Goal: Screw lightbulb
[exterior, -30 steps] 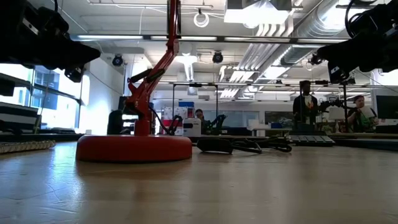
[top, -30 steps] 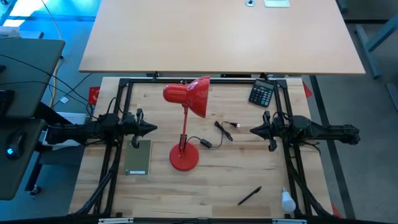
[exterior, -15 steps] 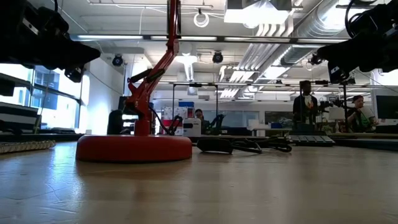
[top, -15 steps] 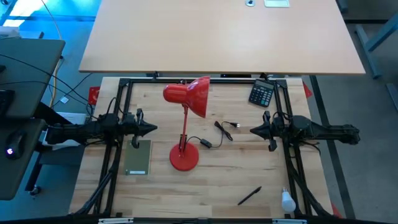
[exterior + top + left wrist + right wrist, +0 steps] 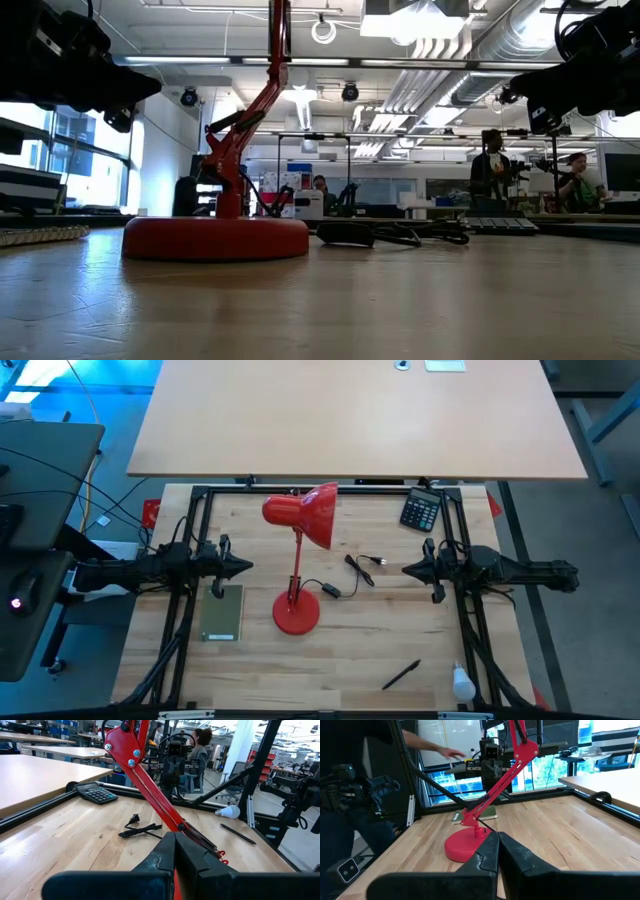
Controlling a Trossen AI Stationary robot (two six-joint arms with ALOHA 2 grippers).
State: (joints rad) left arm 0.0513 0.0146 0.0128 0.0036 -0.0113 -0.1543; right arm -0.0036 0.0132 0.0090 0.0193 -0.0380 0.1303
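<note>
**Lightbulb lying untouched at the desk's near right corner**

Lightbulb (image 5: 461, 682) is what you are seeing in the high view near the front right edge of the desk (image 5: 380, 630), just beside the right frame rail, with the black pen (image 5: 401, 674) close to its left. The red lamp (image 5: 298, 560) is standing mid-desk, its shade pointing toward the right. The left end effector (image 5: 243, 567) and the right end effector (image 5: 409, 570) are hovering at either side of the lamp, both clenched on nothing. A calculator (image 5: 421, 510) is sitting at the far right, a notebook (image 5: 222, 612) at the left.

In the low view, you are looking at the lamp's base (image 5: 215, 238) resting flat.

The left wrist view is showing you the lightbulb (image 5: 228, 812) lying beyond the lamp's arm, well apart from the clenched fingers (image 5: 187, 857).
</note>
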